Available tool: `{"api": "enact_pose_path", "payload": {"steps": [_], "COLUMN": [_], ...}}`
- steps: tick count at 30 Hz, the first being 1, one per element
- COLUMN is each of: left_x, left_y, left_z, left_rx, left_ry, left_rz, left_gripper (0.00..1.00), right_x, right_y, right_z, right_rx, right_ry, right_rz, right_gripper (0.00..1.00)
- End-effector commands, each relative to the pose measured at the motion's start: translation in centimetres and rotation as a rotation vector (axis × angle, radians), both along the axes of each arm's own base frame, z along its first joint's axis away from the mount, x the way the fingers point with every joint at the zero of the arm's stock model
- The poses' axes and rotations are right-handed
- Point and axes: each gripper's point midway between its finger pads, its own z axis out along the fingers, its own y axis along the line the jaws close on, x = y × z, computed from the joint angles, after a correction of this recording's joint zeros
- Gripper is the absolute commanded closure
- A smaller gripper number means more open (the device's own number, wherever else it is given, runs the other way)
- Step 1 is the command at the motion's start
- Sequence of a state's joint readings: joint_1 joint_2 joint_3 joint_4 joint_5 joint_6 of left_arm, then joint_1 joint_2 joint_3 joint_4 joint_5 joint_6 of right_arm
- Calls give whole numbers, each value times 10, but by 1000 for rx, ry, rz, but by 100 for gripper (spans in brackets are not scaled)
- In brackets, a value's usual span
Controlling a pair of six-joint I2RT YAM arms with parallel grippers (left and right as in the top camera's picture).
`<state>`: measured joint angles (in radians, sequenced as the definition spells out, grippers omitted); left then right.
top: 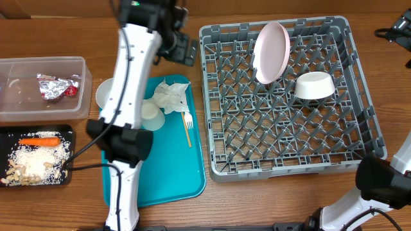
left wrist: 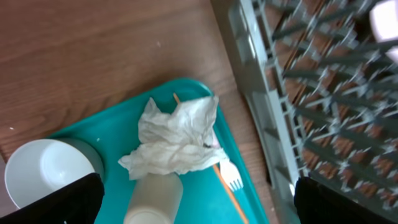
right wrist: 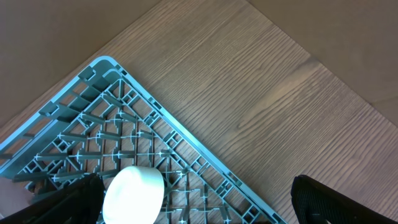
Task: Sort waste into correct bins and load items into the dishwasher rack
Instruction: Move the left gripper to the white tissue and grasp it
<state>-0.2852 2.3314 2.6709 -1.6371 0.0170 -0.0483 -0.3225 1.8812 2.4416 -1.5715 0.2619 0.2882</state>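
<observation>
Fork (top: 187, 128) lies on teal tray (top: 167, 168), tines pointing toward the near edge; left pincer (left wrist: 196, 199), right pincer (right wrist: 196, 199) released.

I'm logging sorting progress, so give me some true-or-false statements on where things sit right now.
1. The plate leans in the dishwasher rack. True.
2. A foil wrapper lies in the clear tub. True.
3. The napkin lies in the clear tub. False: the napkin sits on the teal tray.
4. The carrot lies in the black tray. True.
5. The fork stands in the dishwasher rack. False: the fork lies on the teal tray.
</observation>
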Motion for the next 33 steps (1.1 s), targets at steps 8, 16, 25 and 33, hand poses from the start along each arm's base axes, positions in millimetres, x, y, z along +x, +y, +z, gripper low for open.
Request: {"api": "enact_pose_path", "payload": {"steps": [8,16,25,33], "left_x": [-4,-18,-28,-16], "left_y": [19,23,12,18], "left_z": [-100,-139,-173,-188], "left_rx": [150,182,148,184], "left_ry": [252,368,428,381], "left_rz": [-18,-46,-103,-59], "left_gripper": [0,0,0,0], "right_x": [-5,-5,-5,-5], "right_y": [0,0,0,0], "right_z": [10,10,10,10], "right_rx": [-10,-10,-10,-10], "right_ry": [-27,-27,-27,-27], "right_rz": [-10,-10,-10,-10], "right_gripper": [0,0,0,0]}}
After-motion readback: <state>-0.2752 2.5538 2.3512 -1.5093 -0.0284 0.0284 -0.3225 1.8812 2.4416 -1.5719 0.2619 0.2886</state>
